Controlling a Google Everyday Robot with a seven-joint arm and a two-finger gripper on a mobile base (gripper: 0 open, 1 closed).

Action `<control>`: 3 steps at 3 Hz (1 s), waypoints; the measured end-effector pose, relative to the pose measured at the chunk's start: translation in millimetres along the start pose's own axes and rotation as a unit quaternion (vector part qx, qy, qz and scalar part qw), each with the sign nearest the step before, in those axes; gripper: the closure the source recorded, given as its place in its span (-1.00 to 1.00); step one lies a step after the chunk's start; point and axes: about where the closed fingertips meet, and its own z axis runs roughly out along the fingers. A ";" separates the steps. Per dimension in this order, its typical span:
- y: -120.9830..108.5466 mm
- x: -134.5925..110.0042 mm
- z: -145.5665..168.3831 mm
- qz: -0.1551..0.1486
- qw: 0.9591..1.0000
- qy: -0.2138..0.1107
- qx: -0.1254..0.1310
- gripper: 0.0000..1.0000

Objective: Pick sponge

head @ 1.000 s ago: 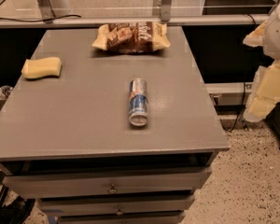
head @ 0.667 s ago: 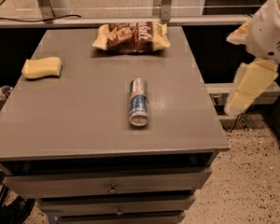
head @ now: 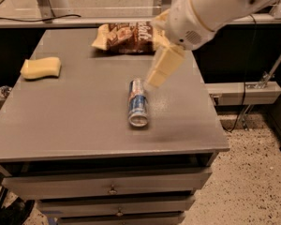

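Sponge (head: 40,67) near left edge of table (head: 75,125), well apart from gripper (head: 160,68) above can (head: 137,102) | gripper opening: I cannot tell | I judge sponge light, soft, squashy; grasp across pinched waist

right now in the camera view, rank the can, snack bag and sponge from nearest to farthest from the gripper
The gripper hangs over the middle of the table.
1. Can, lying just left of and below it.
2. Snack bag, at the back edge.
3. Sponge, far left side.
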 end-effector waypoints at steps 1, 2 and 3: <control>-11.3 -63.5 48.5 -0.008 0.998 -0.066 0.000 -1.00; -10.8 -63.3 48.3 -0.008 0.998 -0.065 -0.001 -1.00; -18.8 -71.3 63.8 -0.011 0.996 -0.090 0.008 -1.00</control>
